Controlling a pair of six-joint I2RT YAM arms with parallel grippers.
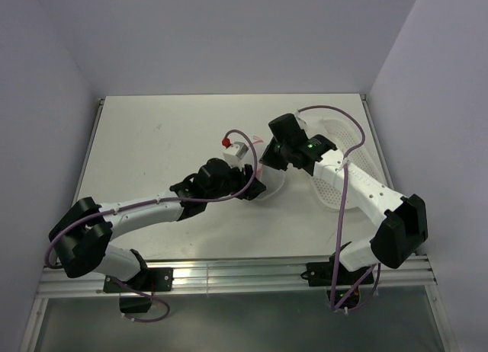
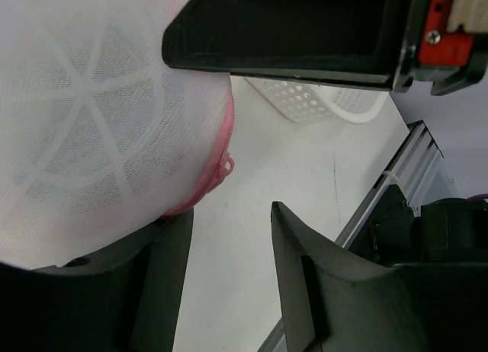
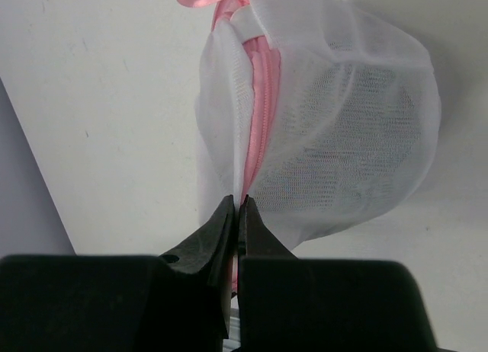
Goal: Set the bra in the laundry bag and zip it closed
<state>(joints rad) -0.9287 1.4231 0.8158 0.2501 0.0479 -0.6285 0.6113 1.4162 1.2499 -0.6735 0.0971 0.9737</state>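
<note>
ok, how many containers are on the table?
2. The mesh laundry bag sits mid-table, its pink trim pinched by the right end effector. The white perforated basket is at the right rear, partly under the right arm. The arms may hide others.

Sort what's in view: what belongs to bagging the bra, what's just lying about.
Job: mesh bag, its pink zipper, right claw pinching the zipper edge, left claw open beside the bag. Bra not clearly visible.
Lying about: white plastic basket.
</note>
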